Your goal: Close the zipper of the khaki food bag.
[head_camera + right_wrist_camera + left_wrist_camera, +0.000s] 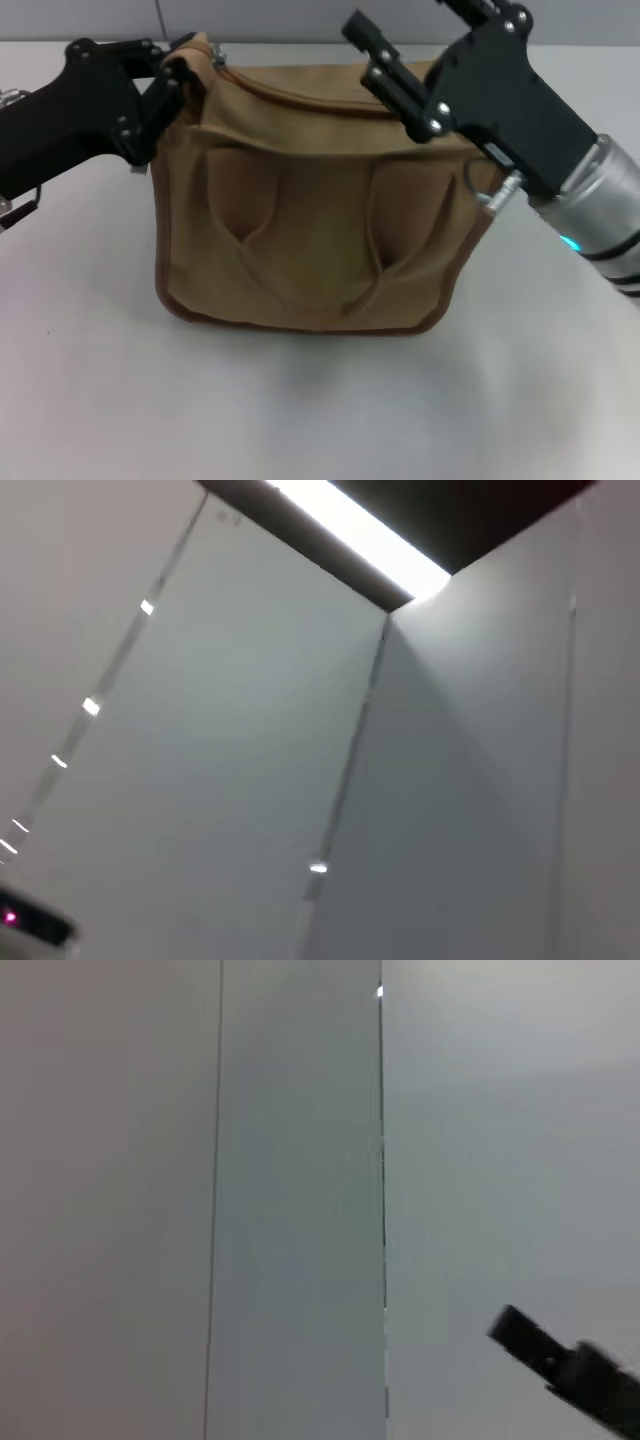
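The khaki food bag (310, 220) stands upright in the middle of the white table in the head view, its two looped handles facing me. The zipper (300, 92) runs as a dark line along the bag's top edge. A small silver piece (218, 53) shows at its left end. My left gripper (172, 75) is shut on the bag's top left corner. My right gripper (365, 50) hovers over the right part of the top edge, fingers apart, with nothing visible between them. Both wrist views show mostly walls and ceiling.
The white table (300, 400) spreads around the bag. A silver fitting on my right gripper shows at the bag's right side below my right arm. A black gripper part (565, 1370) shows in the left wrist view.
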`<state>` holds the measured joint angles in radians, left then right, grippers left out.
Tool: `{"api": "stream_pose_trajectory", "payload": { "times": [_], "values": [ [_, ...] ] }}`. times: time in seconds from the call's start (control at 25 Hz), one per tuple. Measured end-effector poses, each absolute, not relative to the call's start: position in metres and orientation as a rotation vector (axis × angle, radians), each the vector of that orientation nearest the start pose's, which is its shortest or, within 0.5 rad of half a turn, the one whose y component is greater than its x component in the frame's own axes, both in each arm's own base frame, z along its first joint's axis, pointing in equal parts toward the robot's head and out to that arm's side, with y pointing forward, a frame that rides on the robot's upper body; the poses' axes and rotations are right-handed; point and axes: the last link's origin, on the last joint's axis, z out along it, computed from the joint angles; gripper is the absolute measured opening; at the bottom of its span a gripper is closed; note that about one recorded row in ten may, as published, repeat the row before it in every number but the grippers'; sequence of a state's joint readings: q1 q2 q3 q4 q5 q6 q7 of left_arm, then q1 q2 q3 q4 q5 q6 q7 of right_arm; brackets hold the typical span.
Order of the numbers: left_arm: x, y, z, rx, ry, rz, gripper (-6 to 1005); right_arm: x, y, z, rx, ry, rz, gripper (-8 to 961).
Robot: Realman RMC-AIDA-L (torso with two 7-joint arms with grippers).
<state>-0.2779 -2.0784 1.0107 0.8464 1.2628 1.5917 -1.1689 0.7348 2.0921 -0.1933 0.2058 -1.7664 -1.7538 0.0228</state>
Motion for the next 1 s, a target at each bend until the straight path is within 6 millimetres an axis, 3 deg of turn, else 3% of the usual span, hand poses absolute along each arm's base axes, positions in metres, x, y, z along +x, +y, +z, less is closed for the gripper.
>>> {"api": "stream_pose_trajectory", "payload": {
  "times": [0.28,0.48,1.0],
  "values": [
    [-0.222,0.31,0.046,-2.369,-0.19,-1.21,28,0.139,0.316,-0.083,-1.871,-0.464,1.068,607],
    [-0.218,0.316,0.043,-2.368,-0.199,-1.213,28,0.139,0.312,-0.095,-1.906,-0.531,0.987,607],
    [-0.212,0.324,0.039,-2.373,-0.2,-1.212,28,0.132,0.32,-0.099,-1.917,-0.55,0.947,606]
  ]
}}
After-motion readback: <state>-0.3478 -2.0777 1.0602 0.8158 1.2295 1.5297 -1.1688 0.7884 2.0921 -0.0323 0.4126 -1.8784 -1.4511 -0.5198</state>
